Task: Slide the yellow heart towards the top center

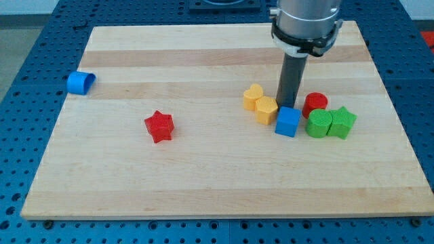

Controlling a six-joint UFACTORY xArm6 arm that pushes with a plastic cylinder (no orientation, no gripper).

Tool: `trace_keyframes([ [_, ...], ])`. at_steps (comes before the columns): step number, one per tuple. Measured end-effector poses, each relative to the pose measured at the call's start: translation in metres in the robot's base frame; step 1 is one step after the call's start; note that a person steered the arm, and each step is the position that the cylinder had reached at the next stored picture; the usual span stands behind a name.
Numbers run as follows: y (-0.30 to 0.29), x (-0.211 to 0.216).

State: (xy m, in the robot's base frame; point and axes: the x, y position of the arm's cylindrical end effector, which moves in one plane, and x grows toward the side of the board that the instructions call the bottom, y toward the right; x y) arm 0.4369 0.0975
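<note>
Yellow heart (253,97), seemingly light, rigid, free-sliding: push its near lobes toward the worktop's (203,183) top edge; my tip (285,108) stands beside; no pincer.

The board (203,169) carries eight blocks: two yellow (253,96) (266,109), two blue (81,83) (287,122), two red (159,126) (315,103) and two green (318,125) (342,123).

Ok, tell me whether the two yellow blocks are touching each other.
Touching. The camera view shows the yellow heart pressed against the other yellow block, with no board showing between them.
</note>
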Motion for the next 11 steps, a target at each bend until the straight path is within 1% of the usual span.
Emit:
trace_keyframes([
  [1,-0.011,0.000],
  [3,-0.068,0.000],
  [4,-0.069,0.000],
  [5,-0.050,0.000],
  [6,-0.045,-0.001],
  [7,-0.084,-0.018],
  [8,-0.101,-0.045],
  [9,-0.114,-0.101],
  [10,-0.138,-0.143],
  [11,-0.102,-0.137],
])
